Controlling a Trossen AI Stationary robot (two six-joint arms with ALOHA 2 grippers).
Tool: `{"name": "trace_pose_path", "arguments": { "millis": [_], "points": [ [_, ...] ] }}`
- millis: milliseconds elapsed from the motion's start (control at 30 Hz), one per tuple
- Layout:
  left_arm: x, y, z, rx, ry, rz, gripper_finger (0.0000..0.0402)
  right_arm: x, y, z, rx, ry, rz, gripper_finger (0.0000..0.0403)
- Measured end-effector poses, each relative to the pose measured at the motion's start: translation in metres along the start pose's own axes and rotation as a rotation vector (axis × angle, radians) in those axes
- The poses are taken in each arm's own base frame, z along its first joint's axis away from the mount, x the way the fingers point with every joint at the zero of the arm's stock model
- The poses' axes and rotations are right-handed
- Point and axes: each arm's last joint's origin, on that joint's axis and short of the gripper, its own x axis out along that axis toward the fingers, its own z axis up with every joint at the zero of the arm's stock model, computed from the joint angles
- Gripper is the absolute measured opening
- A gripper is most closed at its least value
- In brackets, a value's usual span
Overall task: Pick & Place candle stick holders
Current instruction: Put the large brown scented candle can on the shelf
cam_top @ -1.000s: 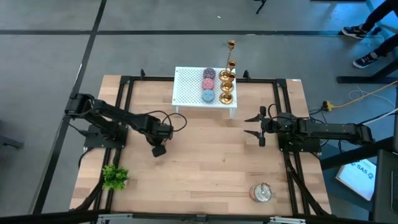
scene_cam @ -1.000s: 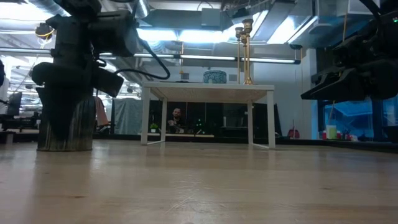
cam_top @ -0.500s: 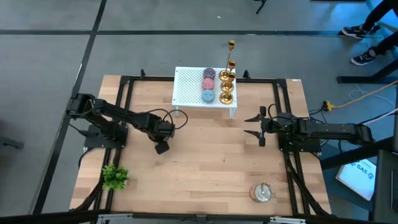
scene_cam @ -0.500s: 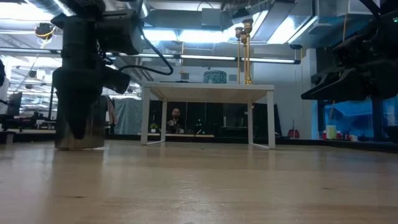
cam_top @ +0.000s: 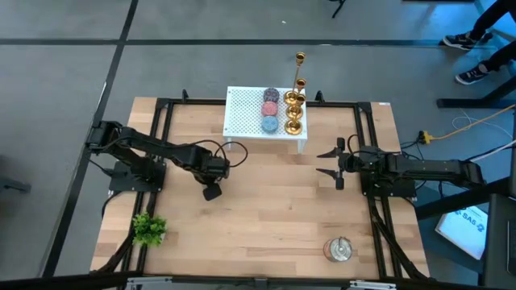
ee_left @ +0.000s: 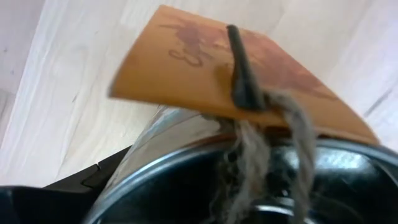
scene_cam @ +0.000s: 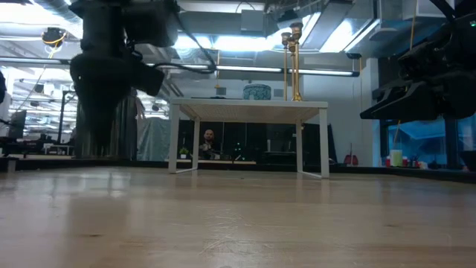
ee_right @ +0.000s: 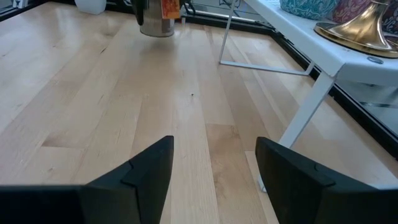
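Note:
Several gold candle stick holders (cam_top: 294, 113) stand on their round bases at the right end of a small white perforated stand (cam_top: 242, 113), also seen in the low view (scene_cam: 295, 59); one base (ee_right: 364, 28) shows in the right wrist view. My left gripper (cam_top: 211, 192) is at the table's left middle, pointing down, shut on a silver tin (scene_cam: 111, 126) with an orange tag (ee_left: 217, 68). My right gripper (cam_top: 329, 161) waits open at the right, pointing left, with nothing between its fingers (ee_right: 214, 180). My left gripper comes at the silver tin from above, fingers pointing down over its upper part; a dark finger (scene_cam: 89, 112) lies along the tin's side wall. The tin's rim (ee_left: 186, 149) sits right under the wrist. The tin hangs upright, clear of the table.
Pink, blue and purple discs (cam_top: 270, 110) lie on the stand beside the holders. A second silver tin (cam_top: 339, 249) stands near the front right, and a small green plant (cam_top: 149, 229) at the front left. Bare wood lies between the arms.
My left gripper has risen and gone a little toward the table's right edge with the silver tin. The tin stood on the table a second ago; it now hangs upright, lifted clear of the wood.

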Motion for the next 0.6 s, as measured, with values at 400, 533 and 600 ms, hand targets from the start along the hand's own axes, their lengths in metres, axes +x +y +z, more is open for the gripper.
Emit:
{"name": "trace_pose_path", "arguments": {
  "millis": [400,533,600],
  "points": [
    [-0.024,-0.009,0.011,0.061,-0.028,-0.024,0.0354,0.0,0.0,0.0,0.0,0.0,0.0,0.0232],
    [-0.038,-0.011,0.016,0.093,-0.042,-0.023,0.0354,0.0,0.0,0.0,0.0,0.0,0.0,0.0232],
    [-0.047,-0.01,0.02,0.106,-0.046,-0.022,0.0354,0.0,0.0,0.0,0.0,0.0,0.0,0.0232]
  ]
}}
